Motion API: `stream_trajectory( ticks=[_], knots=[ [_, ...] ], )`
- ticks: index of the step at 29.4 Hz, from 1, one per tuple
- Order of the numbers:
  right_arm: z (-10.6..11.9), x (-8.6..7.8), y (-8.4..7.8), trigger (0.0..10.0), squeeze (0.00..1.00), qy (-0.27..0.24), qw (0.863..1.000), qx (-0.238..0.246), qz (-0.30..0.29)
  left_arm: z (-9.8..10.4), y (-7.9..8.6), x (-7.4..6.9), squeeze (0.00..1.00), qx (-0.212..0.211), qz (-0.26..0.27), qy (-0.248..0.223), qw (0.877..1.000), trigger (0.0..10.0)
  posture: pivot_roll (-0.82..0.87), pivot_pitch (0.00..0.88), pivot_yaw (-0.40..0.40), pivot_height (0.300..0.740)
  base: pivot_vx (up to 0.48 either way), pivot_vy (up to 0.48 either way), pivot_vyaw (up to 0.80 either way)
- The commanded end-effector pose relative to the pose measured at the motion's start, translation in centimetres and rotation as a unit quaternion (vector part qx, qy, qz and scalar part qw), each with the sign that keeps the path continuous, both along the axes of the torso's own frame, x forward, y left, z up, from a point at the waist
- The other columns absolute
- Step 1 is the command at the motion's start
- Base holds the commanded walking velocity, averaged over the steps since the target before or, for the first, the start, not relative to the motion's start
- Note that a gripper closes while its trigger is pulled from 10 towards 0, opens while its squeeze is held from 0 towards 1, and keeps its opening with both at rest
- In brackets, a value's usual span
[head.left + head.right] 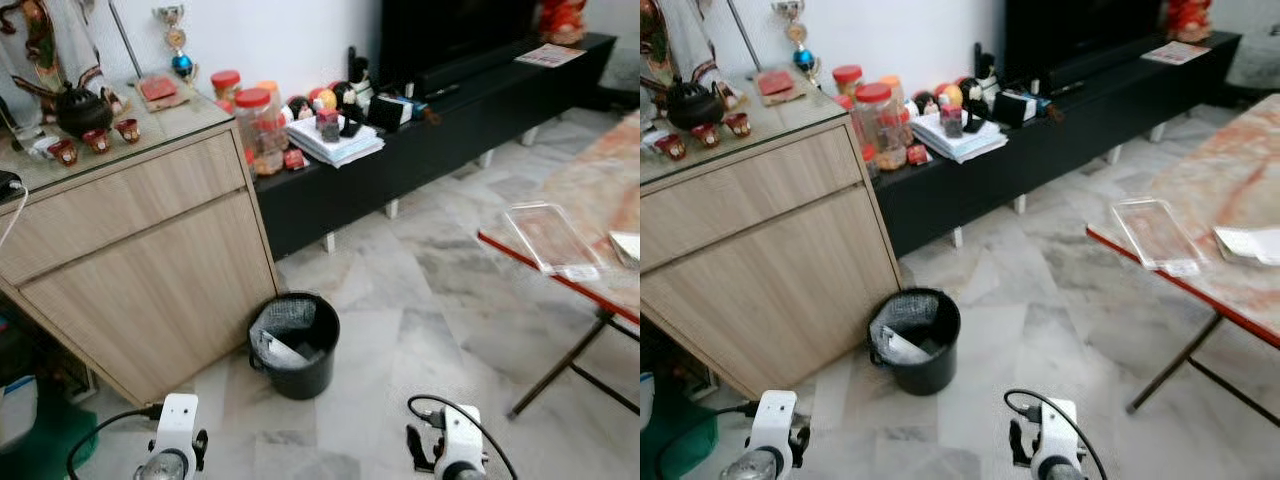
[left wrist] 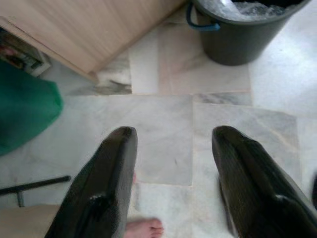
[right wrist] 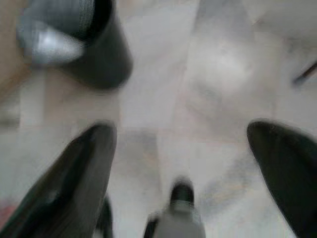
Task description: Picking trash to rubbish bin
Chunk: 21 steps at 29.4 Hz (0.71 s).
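Far left, a green bag or cloth (image 2: 25, 111) is lying on the floor beside the left gripper (image 2: 173, 148), cut off at the frame edge; what it is cannot be told. The left gripper is hanging low over the pale marble floor tiles (image 1: 400, 300), its two black fingers (image 2: 106, 188) spread wide with nothing between them. Bare toes of a person's foot (image 2: 143, 229) are showing under the fingers, mostly cut off.

Ahead of the left gripper, the light wooden cabinet with a glass top (image 1: 140, 250) is standing with a black teapot (image 1: 80, 108) and small red cups (image 1: 97, 140) on it.

Between the two grippers and just ahead, the round black plastic rubbish bin (image 1: 295, 345) is sitting on the floor against the cabinet's corner, lined with a clear bag; crumpled white paper trash (image 1: 275, 350) is lying inside. Its far side is hidden by the rim.

Beyond it, red-lidded plastic jars (image 1: 255, 125) and a stack of white papers (image 1: 335, 140) are crowding the long black low console (image 1: 450, 130); labels are too small to read.

The right gripper (image 3: 183, 148) is hanging over the floor, fingers wide apart and empty, the view blurred.

Far right of it, a clear plastic tray (image 1: 550, 238) is lying on the marble-patterned folding table with a red edge (image 1: 590, 180), cut off at the frame; a white label on the tray is illegible.
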State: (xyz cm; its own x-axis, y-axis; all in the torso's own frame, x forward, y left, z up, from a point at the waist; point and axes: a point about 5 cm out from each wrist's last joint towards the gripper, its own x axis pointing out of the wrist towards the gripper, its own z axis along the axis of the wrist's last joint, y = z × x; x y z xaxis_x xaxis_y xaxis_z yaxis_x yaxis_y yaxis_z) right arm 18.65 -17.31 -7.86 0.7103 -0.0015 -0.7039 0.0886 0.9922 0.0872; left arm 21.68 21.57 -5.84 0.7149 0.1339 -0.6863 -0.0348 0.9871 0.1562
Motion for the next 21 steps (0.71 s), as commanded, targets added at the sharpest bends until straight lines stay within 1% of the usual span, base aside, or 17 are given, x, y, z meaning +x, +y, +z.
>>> stream_trajectory(
  ticks=[1,4,7,12,17,21],
  knots=[
    [0.1,0.3,0.7,10.0,0.00,-0.004,1.000,0.007,0.004,-0.3,0.6,-0.6,0.00,0.002,0.011,0.009,1.000,10.0,-0.09,0.000,0.061,0.740,-0.300,0.000,0.00],
    [0.2,0.5,0.6,10.0,0.00,-0.007,1.000,0.006,0.002,0.0,0.1,-0.1,0.00,-0.002,0.004,-0.002,1.000,10.0,-0.09,0.000,0.054,0.740,-0.298,0.000,0.00],
    [0.3,0.7,0.5,10.0,0.00,-0.009,1.000,0.005,0.002,0.1,-0.1,0.1,0.00,-0.004,0.004,-0.004,1.000,10.0,-0.09,0.000,0.052,0.740,-0.295,0.000,0.00],
    [0.5,1.1,0.5,10.0,0.00,-0.013,1.000,0.004,0.001,0.1,-0.5,0.3,0.00,-0.004,0.003,-0.002,1.000,10.0,-0.08,0.000,0.049,0.740,0.000,0.000,0.00],
    [0.6,1.3,0.6,10.0,0.00,-0.013,1.000,0.005,0.002,0.0,-0.5,0.2,0.00,-0.005,0.007,-0.001,1.000,10.0,-0.08,0.000,0.048,0.740,0.000,0.000,0.00],
    [0.6,1.5,0.8,10.0,0.00,-0.012,1.000,0.006,0.003,0.1,-0.4,0.4,0.00,-0.006,0.009,-0.008,1.000,10.0,-0.07,0.000,0.049,0.740,0.000,0.000,0.00]
  ],
)
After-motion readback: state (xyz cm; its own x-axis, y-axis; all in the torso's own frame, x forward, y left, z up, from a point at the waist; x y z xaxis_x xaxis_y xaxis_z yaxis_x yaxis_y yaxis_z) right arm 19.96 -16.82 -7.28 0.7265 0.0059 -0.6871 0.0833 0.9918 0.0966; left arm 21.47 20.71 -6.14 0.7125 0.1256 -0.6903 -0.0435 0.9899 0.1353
